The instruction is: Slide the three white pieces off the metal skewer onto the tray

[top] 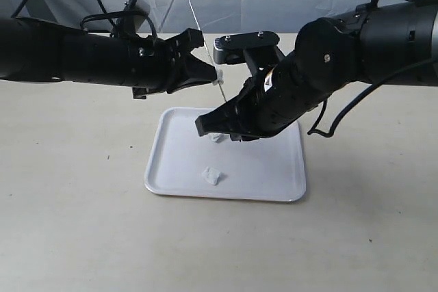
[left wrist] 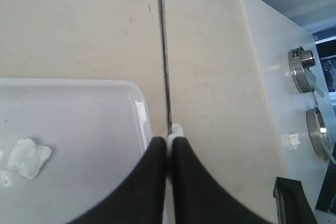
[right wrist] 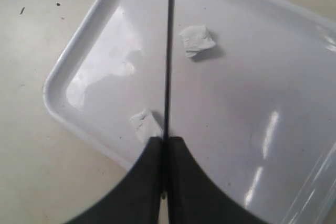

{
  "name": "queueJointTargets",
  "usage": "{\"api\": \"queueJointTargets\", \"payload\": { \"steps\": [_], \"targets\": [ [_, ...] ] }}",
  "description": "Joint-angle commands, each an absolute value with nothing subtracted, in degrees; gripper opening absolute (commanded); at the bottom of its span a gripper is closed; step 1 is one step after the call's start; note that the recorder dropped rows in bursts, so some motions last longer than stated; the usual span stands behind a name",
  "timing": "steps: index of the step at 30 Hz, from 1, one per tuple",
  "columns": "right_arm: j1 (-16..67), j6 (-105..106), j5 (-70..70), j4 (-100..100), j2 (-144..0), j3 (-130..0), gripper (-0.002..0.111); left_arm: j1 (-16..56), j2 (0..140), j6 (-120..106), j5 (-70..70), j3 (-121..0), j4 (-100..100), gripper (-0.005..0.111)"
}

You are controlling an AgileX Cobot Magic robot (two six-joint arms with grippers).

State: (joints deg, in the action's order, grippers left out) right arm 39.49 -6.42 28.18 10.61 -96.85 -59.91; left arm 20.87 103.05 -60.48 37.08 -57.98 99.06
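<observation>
Nearest, two of the three white pieces (top: 212, 176) loose on the tray (top: 171, 186). Just above, right fingers (right wrist: 152, 153) shut on the metal skewer (top: 195, 15), low end. Beyond, left fingers (left wrist: 157, 153) shut on the same steeply tilted rod, last piece (left wrist: 176, 129) wedged at their tips, facing the right fingers. Unclear whether threaded; upper tip faint against the backdrop.

Exterior obliquely downward; wrist cameras near tray (top: 178, 162)

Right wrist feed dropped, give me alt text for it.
The right gripper is shut on the metal skewer, which extends over the white tray. Two white pieces lie on the tray, one beside the gripper.
</observation>
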Motion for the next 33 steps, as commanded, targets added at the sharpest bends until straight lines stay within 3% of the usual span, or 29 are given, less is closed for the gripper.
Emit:
{"api": "queueJointTargets", "payload": {
  "steps": [1, 9, 20, 33],
  "targets": [
    [39.4, -5.7, 30.3, 10.7, -96.9, -59.7, -0.001, 21.2, 103.3, -61.7, 31.3, -58.3, 99.9, 0.000],
    [39.4, -3.3, 39.3, 11.0, -96.9, -59.7, -0.001, 21.1, 103.3, -61.9, 23.1, -61.7, 99.9, 0.000],
    [39.4, -1.5, 52.1, 10.6, -92.0, -59.7, -0.001, 21.1, 103.3, -62.0, 1.8, -64.0, 99.9, 0.000],
    [39.4, -0.7, 57.1, 8.0, -91.7, -59.7, -0.001, 19.2, 103.3, -62.0, 5.4, -65.4, 99.8, 0.000]
  ]
}}
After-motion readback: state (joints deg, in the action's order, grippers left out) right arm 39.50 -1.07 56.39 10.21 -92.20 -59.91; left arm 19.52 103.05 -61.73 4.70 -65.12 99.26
